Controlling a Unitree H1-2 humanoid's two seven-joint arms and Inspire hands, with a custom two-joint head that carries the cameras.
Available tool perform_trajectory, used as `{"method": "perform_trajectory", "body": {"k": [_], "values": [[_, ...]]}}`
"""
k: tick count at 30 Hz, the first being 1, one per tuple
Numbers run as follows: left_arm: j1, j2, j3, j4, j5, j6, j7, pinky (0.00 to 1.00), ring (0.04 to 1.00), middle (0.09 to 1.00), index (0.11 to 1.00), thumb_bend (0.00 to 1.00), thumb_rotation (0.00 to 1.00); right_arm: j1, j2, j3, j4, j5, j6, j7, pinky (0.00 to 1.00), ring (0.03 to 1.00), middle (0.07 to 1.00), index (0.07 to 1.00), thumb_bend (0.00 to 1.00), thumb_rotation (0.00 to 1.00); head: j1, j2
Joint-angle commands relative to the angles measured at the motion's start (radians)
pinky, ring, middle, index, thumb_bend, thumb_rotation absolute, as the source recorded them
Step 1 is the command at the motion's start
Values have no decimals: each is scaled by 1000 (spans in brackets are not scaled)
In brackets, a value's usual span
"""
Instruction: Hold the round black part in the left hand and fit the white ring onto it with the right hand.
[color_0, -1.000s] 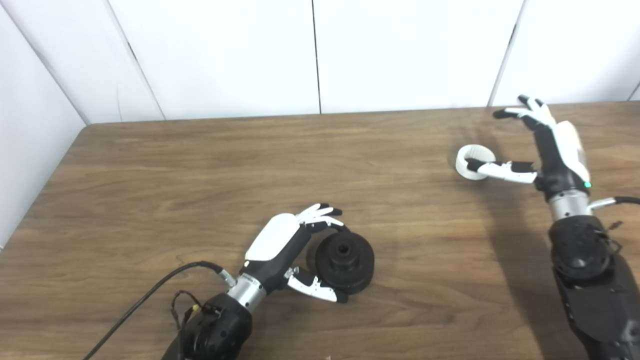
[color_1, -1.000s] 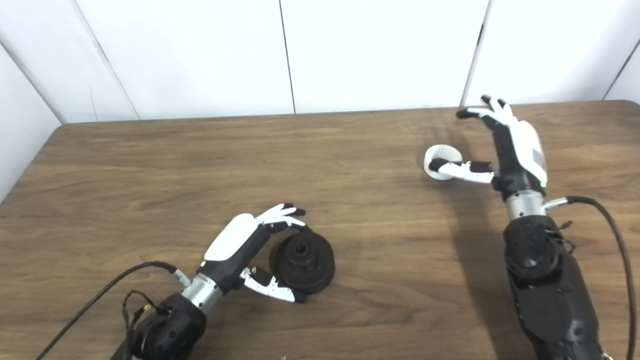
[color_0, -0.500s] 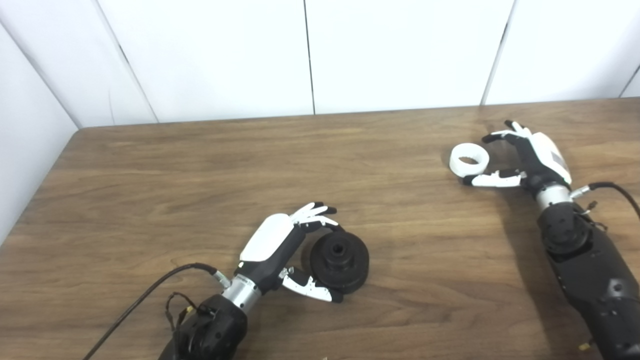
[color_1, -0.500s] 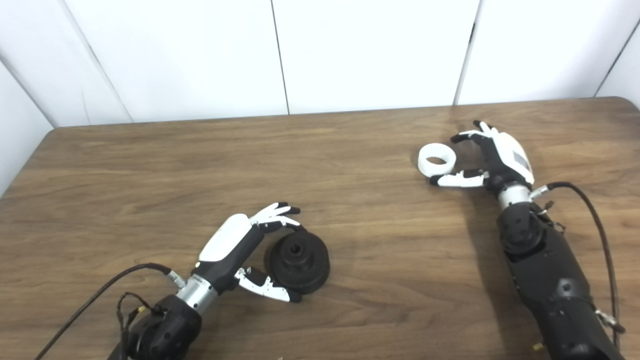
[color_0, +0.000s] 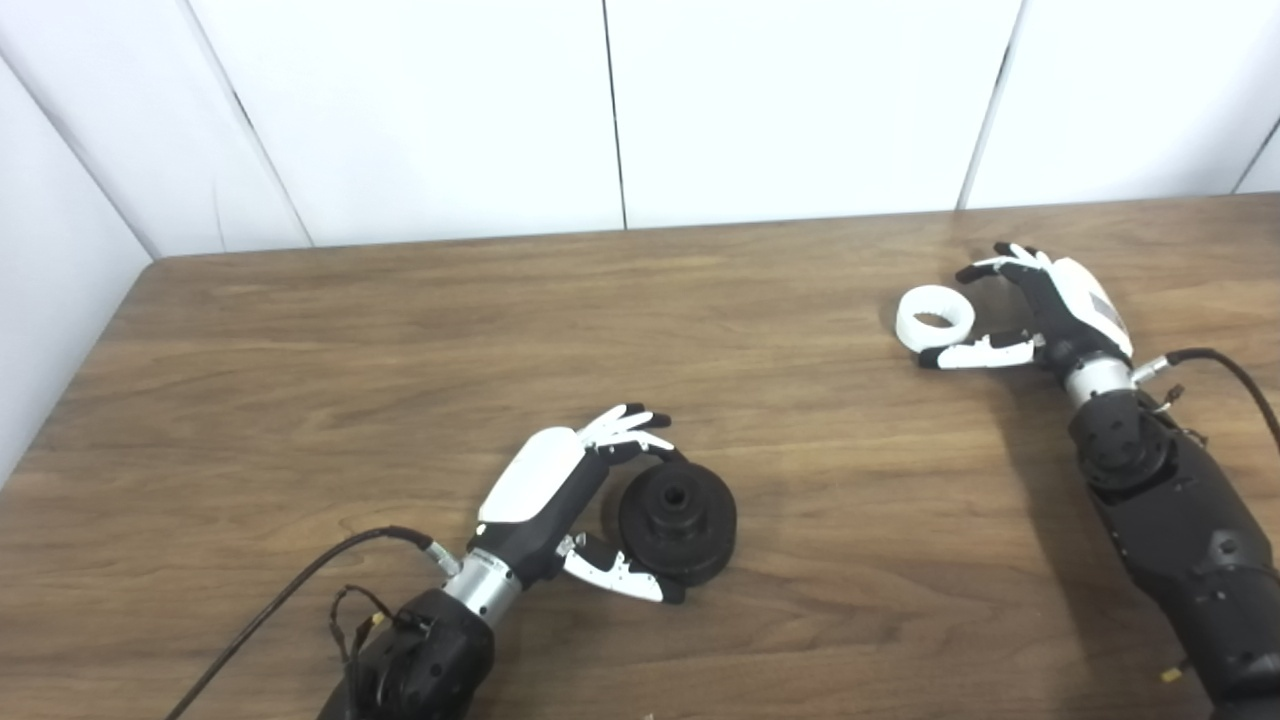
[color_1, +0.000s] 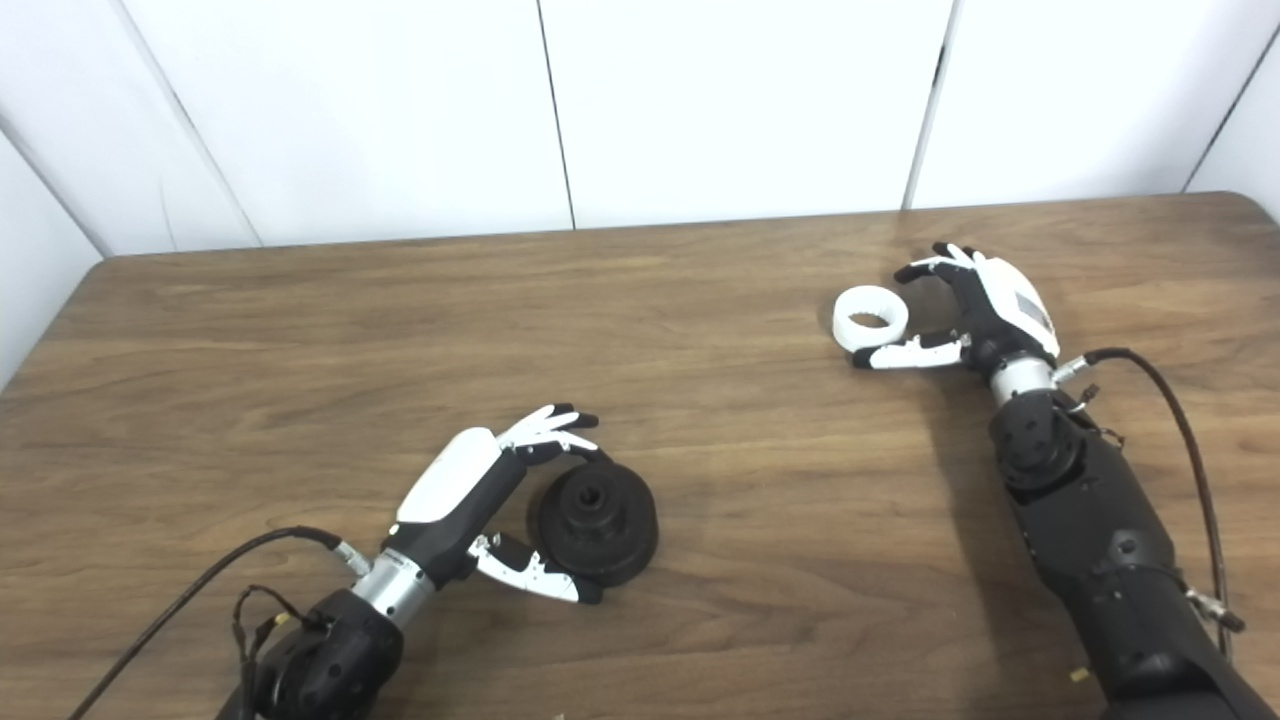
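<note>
The round black part (color_0: 678, 515) lies flat on the wooden table (color_0: 350, 350), near the front centre. My left hand (color_0: 560, 490) rests beside it on its left, open. Its fingers (color_0: 630, 430) curl over the part's far edge and its thumb (color_0: 620, 578) lies along the near edge. The white ring (color_0: 935, 317) lies flat on the table at the right rear. My right hand (color_1: 985, 310) is open just right of the ring, with fingers (color_1: 925, 268) arched behind it and thumb (color_1: 905, 353) in front of it. I cannot tell whether either hand touches its part.
A black cable (color_0: 290, 590) runs from my left wrist to the front edge. Another cable (color_1: 1170, 400) loops off my right forearm. White wall panels (color_0: 620, 100) stand behind the table's far edge.
My right hand has come down from above the ring to table height, with fingers and thumb now on either side of it. The left hand and black part have not moved. The camera has shifted slightly.
</note>
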Motion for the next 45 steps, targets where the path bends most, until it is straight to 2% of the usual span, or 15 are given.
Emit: {"method": "perform_trajectory", "body": {"k": [1,4,9,15,19,24,26,27,29,40,45], "values": [[-10,2,2,-3,21,0,4,881,954,890,586,835,234,-61,-15,7,-5,0,-29,-10,997,1000,935,721,985,328,0,0],[-6,-1,2,-1,18,-6,8,892,952,890,583,835,227,-71,-12,14,6,1,-30,-11,974,1000,932,713,970,333,2,0],[-1,-5,3,-2,27,-7,17,857,948,889,579,836,233,-87,-7,28,30,4,-41,-11,943,994,923,684,940,336,5,2],[-1,-7,0,-3,34,-7,21,857,949,887,581,835,231,-99,-1,39,59,13,-61,-12,946,991,916,642,918,344,9,4],[1,-10,-1,-5,39,-6,24,863,952,888,583,832,234,-104,2,43,77,14,-67,-19,914,983,910,607,883,323,10,6],[3,-14,1,-8,34,0,19,868,954,891,582,833,235,-104,2,47,88,19,-74,-21,921,984,909,580,842,281,11,7],[3,-15,0,-7,39,2,19,858,954,892,584,834,243,-104,2,48,93,21,-79,-24,925,986,910,519,628,196,11,8],[3,-14,0,-7,41,2,19,858,954,892,585,834,246,-104,2,48,95,24,-80,-25,927,986,910,505,577,176,11,8],[2,-15,-1,-7,43,4,19,861,954,890,586,835,249,-104,2,47,97,27,-80,-26,932,987,910,494,538,160,14,8],[2,-21,-1,-4,54,2,28,850,947,886,581,840,247,-100,4,39,106,45,-115,-56,922,978,890,488,525,146,14,7],[2,-25,-2,-2,57,1,26,837,950,888,583,834,244,-85,0,35,62,53,-113,-46,903,975,889,488,525,146,14,6]]}}
